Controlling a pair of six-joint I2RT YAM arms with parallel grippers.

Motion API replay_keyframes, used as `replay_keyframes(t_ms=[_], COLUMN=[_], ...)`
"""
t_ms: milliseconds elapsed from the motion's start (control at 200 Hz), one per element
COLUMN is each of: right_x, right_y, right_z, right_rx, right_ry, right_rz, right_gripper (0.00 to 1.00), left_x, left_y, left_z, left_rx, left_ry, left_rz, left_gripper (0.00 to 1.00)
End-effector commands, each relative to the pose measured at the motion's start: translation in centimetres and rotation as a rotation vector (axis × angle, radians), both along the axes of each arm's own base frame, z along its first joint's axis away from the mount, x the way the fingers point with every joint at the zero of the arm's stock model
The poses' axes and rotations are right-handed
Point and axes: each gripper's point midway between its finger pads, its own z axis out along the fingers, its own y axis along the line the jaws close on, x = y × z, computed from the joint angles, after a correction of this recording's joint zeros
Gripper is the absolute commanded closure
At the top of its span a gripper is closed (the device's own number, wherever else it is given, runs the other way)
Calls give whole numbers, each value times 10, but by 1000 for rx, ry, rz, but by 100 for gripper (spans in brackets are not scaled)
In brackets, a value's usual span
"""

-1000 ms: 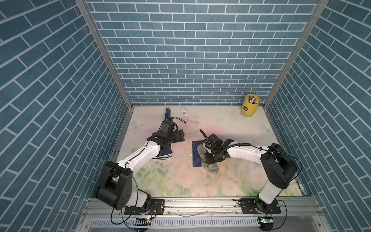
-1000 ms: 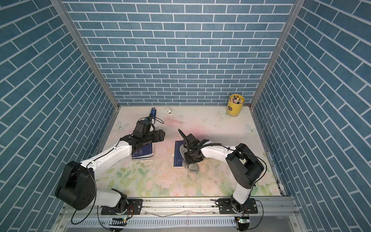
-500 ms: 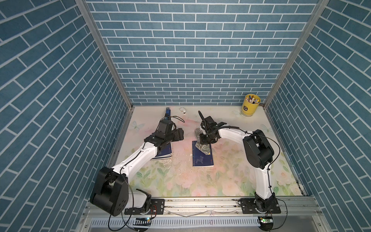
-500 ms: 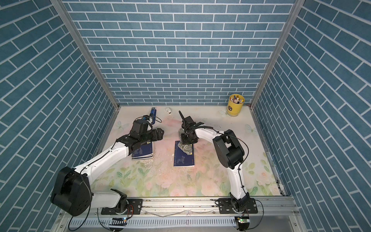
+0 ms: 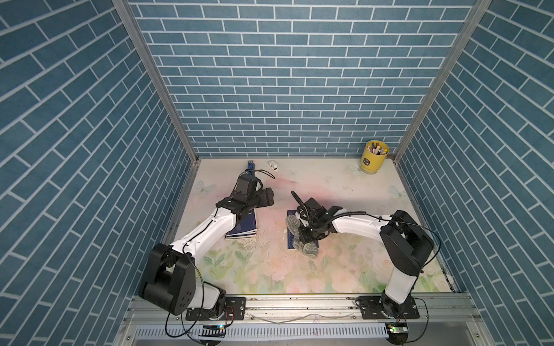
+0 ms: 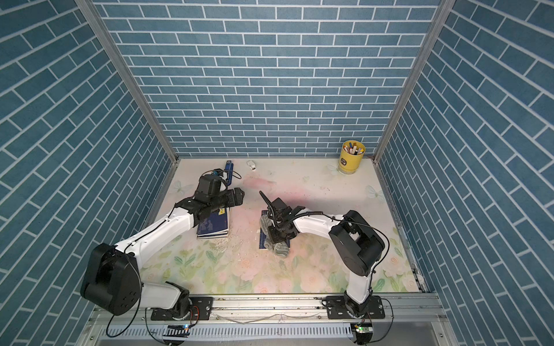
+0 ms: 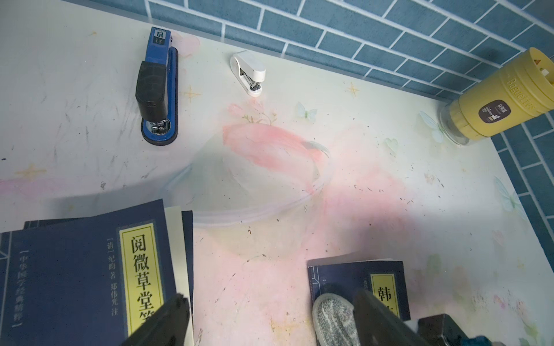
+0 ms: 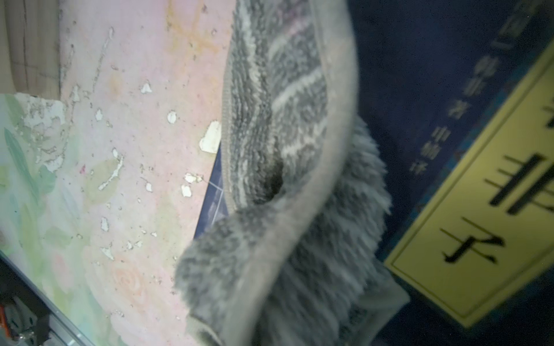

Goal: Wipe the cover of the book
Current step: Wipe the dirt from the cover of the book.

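Note:
A dark blue book (image 5: 289, 243) (image 6: 261, 241) with a yellow title label lies flat mid-table. My right gripper (image 5: 308, 237) (image 6: 276, 235) is low over it, shut on a grey striped cloth (image 5: 310, 250) (image 6: 281, 248). The cloth drapes over the book's left and near parts. In the right wrist view the cloth (image 8: 284, 125) fills the middle and hides the jaws, with the cover (image 8: 443, 99) beside it. My left gripper (image 5: 267, 197) (image 7: 269, 299) hovers open and empty to the book's far left. The left wrist view shows the book's far end (image 7: 350, 275) and the cloth (image 7: 332, 317).
A stack of similar blue books (image 5: 244, 228) (image 7: 75, 269) lies under the left arm. A blue stapler (image 5: 250, 165) (image 7: 157, 90), a small white stapler (image 5: 272, 164) (image 7: 248, 73) and a yellow pen cup (image 5: 374, 157) (image 7: 503, 99) stand along the back wall. White flecks (image 5: 257, 241) litter the mat.
My right gripper swept the cloth to the book's far end half a second ago and has come back to its near end. The left arm has barely moved.

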Motion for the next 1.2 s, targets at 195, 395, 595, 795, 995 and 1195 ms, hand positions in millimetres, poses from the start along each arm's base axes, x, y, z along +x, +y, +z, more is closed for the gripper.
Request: replay_keyframes(t_ms=[195,395,595,795,995,1195], right_x=[82,44,-30,-17,70,59], right_y=[15,19,-9,-10,9,17], right_z=[-36,-38,-49,-53,-55,-47], right_rx=[-83,-123,-145,-142,-121,-139], right_ry=[47,60,118,98,44,31], right_rz=[-28,42,6,-8,-59,-14], right_gripper=[97,96,96,96,97,97], left_x=[-8,-10,-1,2,-6,-4], left_y=[16,27,26,25,29,35], left_z=[9,12,11,5,7,23], left_rx=[25,19,17,15,11,-15], left_ry=[-18,-35,-33,-24,-25,-70], left_rz=[29,55,54,55,66,93], left_gripper=[8,6,6,6,5,1])
